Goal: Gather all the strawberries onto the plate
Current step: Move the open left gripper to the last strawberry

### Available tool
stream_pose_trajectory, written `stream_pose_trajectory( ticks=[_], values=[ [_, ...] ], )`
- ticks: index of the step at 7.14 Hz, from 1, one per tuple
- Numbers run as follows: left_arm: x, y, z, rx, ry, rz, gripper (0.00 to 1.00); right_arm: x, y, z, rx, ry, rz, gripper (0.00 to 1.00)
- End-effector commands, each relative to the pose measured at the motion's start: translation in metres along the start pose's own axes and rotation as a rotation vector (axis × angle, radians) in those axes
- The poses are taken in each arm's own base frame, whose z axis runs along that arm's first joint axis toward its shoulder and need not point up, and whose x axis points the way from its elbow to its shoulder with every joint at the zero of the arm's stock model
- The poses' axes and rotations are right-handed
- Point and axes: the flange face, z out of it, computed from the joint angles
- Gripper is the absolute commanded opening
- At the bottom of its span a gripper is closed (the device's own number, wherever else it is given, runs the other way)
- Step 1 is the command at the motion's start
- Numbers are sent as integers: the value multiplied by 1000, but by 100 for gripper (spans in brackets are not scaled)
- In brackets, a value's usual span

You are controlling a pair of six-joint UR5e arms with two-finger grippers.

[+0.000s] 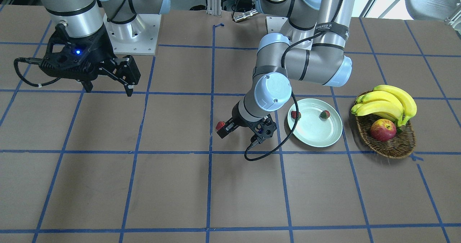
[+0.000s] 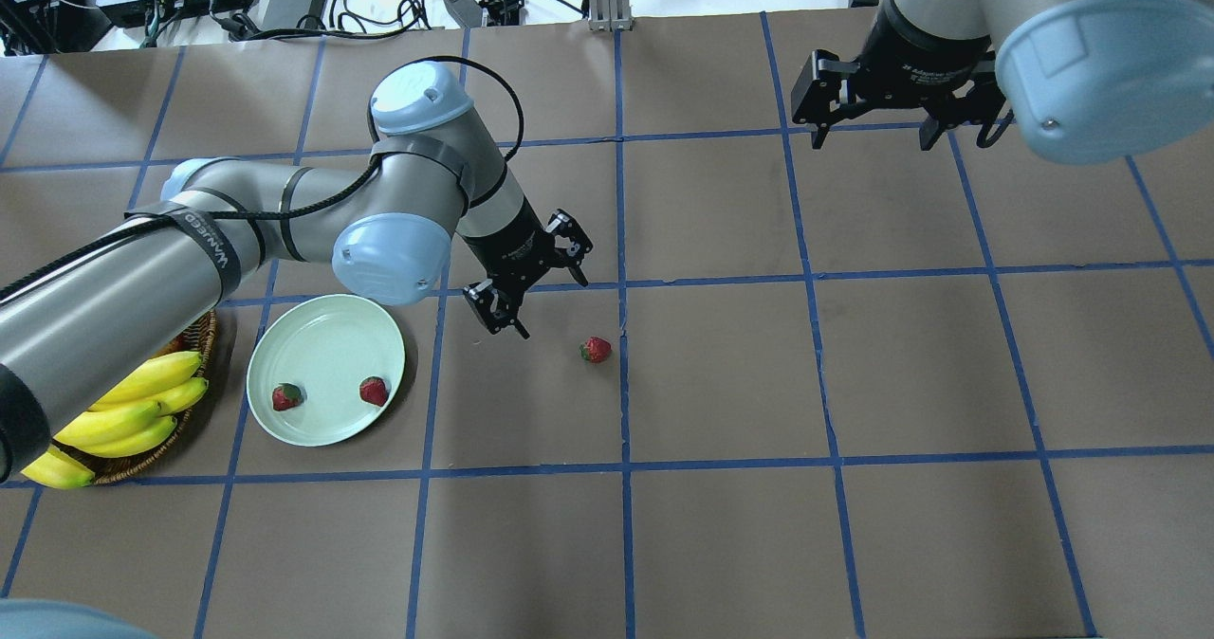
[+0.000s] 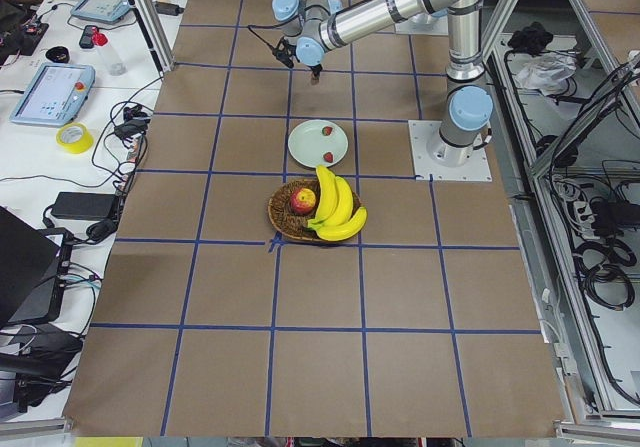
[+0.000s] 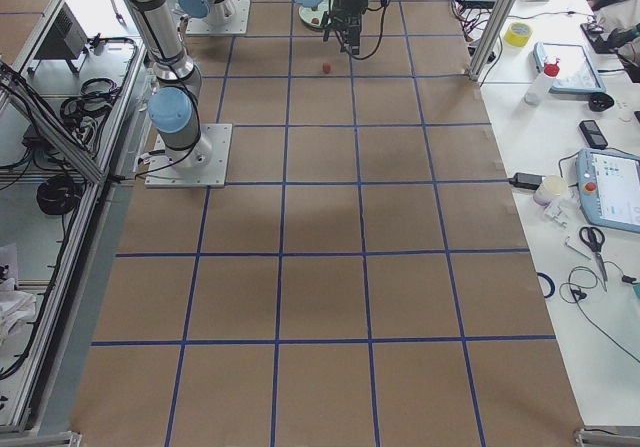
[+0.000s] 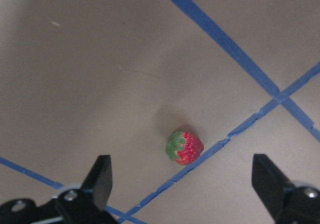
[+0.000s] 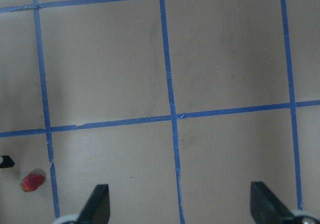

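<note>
The pale green plate (image 2: 327, 340) lies at the left of the overhead view and holds two strawberries (image 2: 374, 391), one of them duller and greener (image 2: 286, 396). A third strawberry (image 2: 595, 349) lies on the brown table, right of the plate. My left gripper (image 2: 548, 303) hovers open and empty just up-left of it. In the left wrist view the strawberry (image 5: 184, 147) lies between and ahead of the open fingers (image 5: 100, 176). My right gripper (image 2: 873, 135) is open and empty at the far right, above the table.
A wicker basket (image 1: 392, 147) with bananas (image 1: 389, 104) and a red apple (image 1: 383, 130) stands beside the plate (image 1: 317, 133), on its far side from the loose strawberry (image 1: 220, 126). Blue tape lines grid the table. The left arm's cable (image 1: 266, 153) hangs near the plate.
</note>
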Motion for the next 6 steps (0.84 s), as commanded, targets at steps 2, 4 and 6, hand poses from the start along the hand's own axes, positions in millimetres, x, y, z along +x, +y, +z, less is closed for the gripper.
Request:
stream_pose_trajectory(
  ticks=[2,4,6],
  values=[
    [7,-4,36,-20,-35,-39,93,-1,1,-8,34,-10,1,100],
    [9,-2,51,-62,-43,-40,91,-3,3,-9,35,-15,-4,100],
    [10,2,55,-63,-49,-34,30,-2,3,-9,35,-12,-2,100]
  ],
)
